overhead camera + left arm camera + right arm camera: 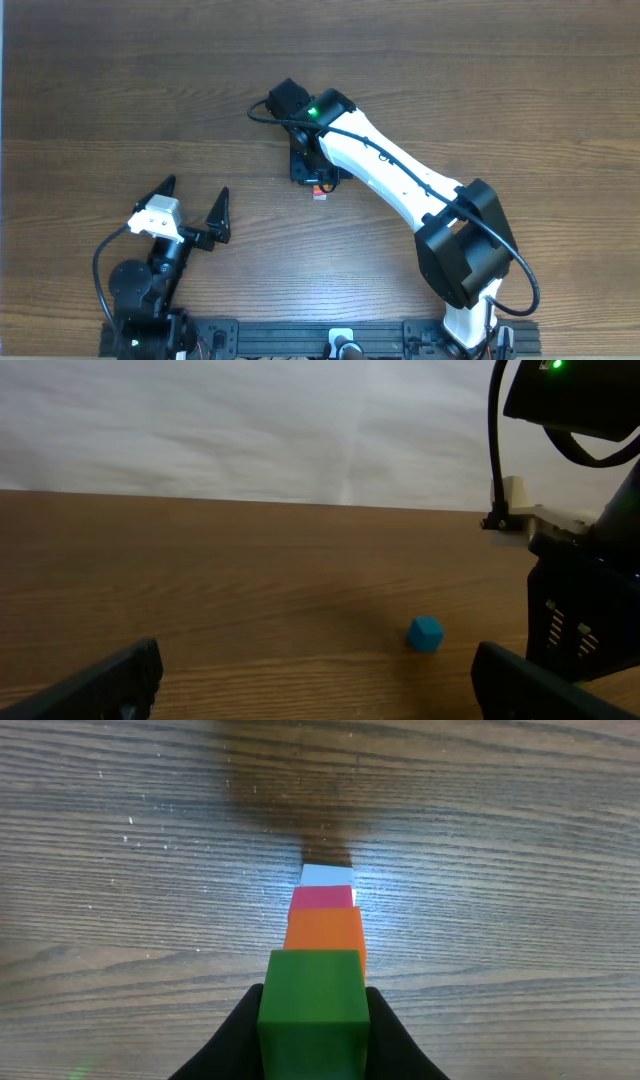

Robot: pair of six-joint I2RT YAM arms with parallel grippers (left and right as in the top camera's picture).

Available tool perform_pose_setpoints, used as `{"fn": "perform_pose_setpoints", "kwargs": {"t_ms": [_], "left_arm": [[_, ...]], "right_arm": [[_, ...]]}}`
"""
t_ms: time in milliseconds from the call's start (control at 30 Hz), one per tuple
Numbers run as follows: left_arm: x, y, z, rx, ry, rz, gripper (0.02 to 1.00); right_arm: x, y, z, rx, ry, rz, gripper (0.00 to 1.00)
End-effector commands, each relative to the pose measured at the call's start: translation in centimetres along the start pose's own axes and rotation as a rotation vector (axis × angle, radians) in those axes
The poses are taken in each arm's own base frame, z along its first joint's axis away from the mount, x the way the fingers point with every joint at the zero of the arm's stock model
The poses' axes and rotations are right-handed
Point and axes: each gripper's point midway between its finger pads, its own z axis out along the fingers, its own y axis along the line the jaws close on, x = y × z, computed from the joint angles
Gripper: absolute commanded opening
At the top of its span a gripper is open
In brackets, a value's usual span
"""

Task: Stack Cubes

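Right pincer [313, 1025] clamps a green cube [312, 985] directly over stacked orange [325, 930], pink [323, 897] and white [327, 875] cubes (white lowest) on the wooden bench [120, 870]. Left pincer [197, 186] gapes wide; a blue cube [425, 633] lies alone.

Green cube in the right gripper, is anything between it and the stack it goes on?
Nothing visible does. The green cube, held by the right gripper, is directly above the orange cube, with the red cube and white cube beneath that.
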Motion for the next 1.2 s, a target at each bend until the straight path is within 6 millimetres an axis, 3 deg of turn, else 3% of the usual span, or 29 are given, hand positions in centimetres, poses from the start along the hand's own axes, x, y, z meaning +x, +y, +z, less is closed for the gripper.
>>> {"fn": "perform_pose_setpoints", "kwargs": {"t_ms": [33,400,533,667,833,933,1200], "left_arm": [[0.1,-0.2,0.0,0.011,0.001,0.012,1.000],[0.2,-0.2,0.0,0.011,0.002,0.012,0.998],[0.2,-0.2,0.0,0.011,0.002,0.012,0.998],[0.2,-0.2,0.0,0.011,0.002,0.012,1.000],[0.2,-0.2,0.0,0.011,0.002,0.012,0.996],[0.2,-0.2,0.0,0.011,0.002,0.012,0.996],[0.1,-0.2,0.0,0.011,0.001,0.012,0.998]], "right_arm": [[0.6,-0.1,0.6,0.014,0.020,0.005,0.014],[0.7,-0.2,0.7,0.018,0.025,0.007,0.031],[0.7,-0.2,0.7,0.018,0.025,0.007,0.222],[0.7,-0.2,0.7,0.018,0.025,0.007,0.568],[0.7,-0.2,0.7,0.018,0.025,0.007,0.796],[0.7,-0.2,0.7,0.017,0.022,0.007,0.987],[-2.1,-0.3,-0.9,0.022,-0.080,-0.016,0.991]]}}
